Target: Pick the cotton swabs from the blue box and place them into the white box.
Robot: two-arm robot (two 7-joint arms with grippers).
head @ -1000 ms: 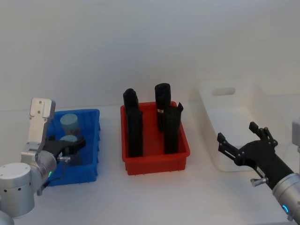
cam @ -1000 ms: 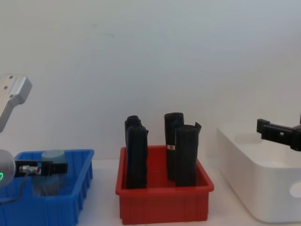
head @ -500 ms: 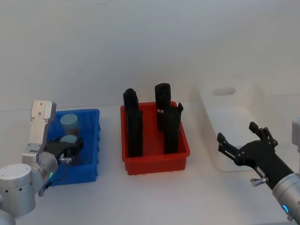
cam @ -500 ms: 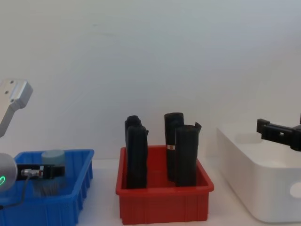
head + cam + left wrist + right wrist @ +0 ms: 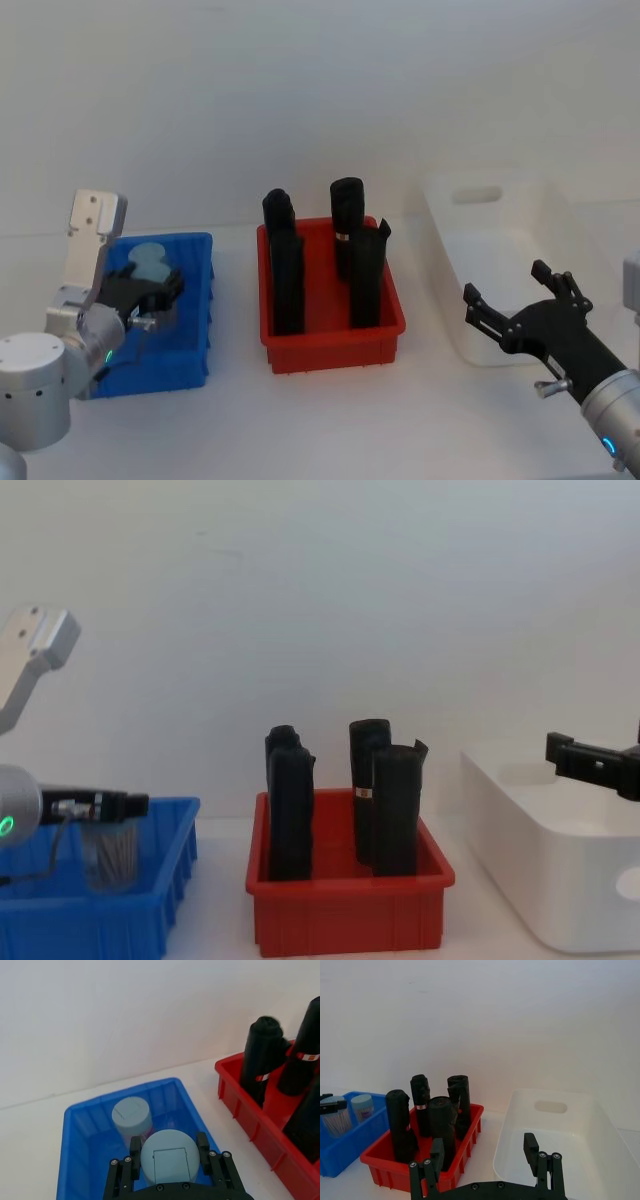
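Note:
My left gripper [image 5: 167,1160] is shut on one jar of cotton swabs [image 5: 167,1156], its fingers on either side of the pale blue lid. In the chest view this jar [image 5: 110,858] hangs from the gripper [image 5: 105,807] over the blue box [image 5: 150,920], its lower part still between the walls. A second jar [image 5: 131,1115] stands in the blue box [image 5: 70,1110] at the far side. My right gripper [image 5: 505,283] is open and empty, low in front of the white box [image 5: 500,235], which stands at the right.
A red bin [image 5: 330,345] with several tall black upright objects [image 5: 287,270] stands between the blue box and the white box. A white wall closes off the back. The tabletop in front of the bins is bare.
My left gripper has risen with the jar of cotton swabs, from deep in the blue box to near its rim. The right arm has not moved.

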